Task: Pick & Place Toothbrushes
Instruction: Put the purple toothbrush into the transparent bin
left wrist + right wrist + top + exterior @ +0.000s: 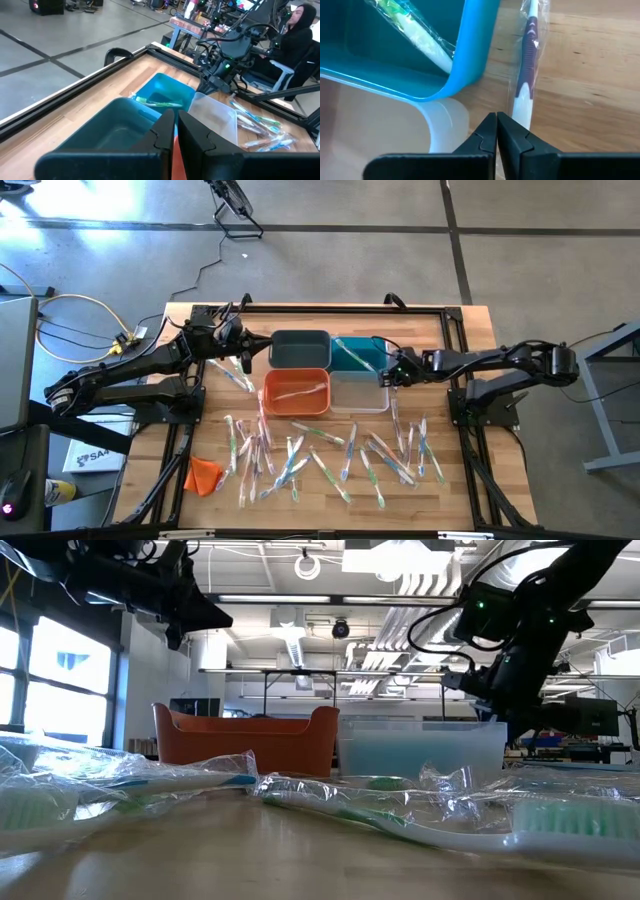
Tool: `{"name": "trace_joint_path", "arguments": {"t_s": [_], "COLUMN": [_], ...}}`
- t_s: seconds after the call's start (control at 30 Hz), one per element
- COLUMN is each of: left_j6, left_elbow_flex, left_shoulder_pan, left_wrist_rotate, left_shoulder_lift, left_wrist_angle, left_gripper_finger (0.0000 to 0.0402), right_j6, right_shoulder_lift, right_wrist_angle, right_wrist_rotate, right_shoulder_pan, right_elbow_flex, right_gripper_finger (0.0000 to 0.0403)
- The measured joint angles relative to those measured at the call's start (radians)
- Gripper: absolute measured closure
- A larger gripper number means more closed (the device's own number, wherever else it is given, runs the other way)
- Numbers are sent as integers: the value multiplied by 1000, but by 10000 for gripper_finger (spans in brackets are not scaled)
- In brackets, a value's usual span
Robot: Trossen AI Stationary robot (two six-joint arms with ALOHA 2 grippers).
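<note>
Wooden tabletop [320,480] is carrying four rectangular bins grouped at its middle: a dark grey bin [299,346], a teal bin [345,365], an orange bin [296,392] and a clear bin [362,397]; the grey and teal ones are sitting side by side on the far row, the orange and clear ones just in front of them.

One green-and-white toothbrush [352,357] is lying slanted inside the teal bin; one pale toothbrush [300,390] is lying across the orange bin; roughly twenty more wrapped toothbrushes [330,455] are lying scattered over the near half of the table; two more [232,373] are lying beside the left arm, to the left of the bins; one with a purple-and-white handle [526,70] is lying on the wood just beside the teal bin's outer corner.

One small orange cloth lump [203,474] is lying near the table's front left.

Right gripper [390,372] is hanging above the seam between the teal and clear bins, at their right edge; its fingers [515,137] are pressing together with nothing between them.

Left gripper [246,356] is hovering at the left edge of the dark grey bin; its fingers [200,140] are standing almost together, holding nothing.

One person in a dark hooded top [295,35] is sitting beyond the table.
</note>
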Motion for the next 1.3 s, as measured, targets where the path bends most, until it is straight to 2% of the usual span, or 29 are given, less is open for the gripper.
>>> {"name": "trace_joint_path", "arguments": {"t_s": [0.2,0.4,0.73,1.03,1.13,1.3], "left_j6": [0,0,0,0,0,0], "left_elbow_flex": [0,0,0,0,0,0], "left_shoulder_pan": [0,0,0,0,0,0], "left_wrist_rotate": [-1,-8,-11,-11,-11,-11], "left_shoulder_lift": [0,0,0,0,0,0], "left_wrist_angle": [0,2,2,1,1,1], "left_gripper_finger": [383,383,383,383,383,383], "right_j6": [-3,2,26,25,-56,-248], "right_shoulder_lift": [82,132,24,-78,-109,-117], "right_wrist_angle": [2,3,-142,-153,-162,-163], "right_wrist_rotate": [-38,-20,95,92,136,110], "right_shoulder_pan": [-1,1,-2,-3,-18,-82], "right_elbow_flex": [1,6,-1,16,47,92], "right_gripper_finger": [399,399,399,399,399,399]}}
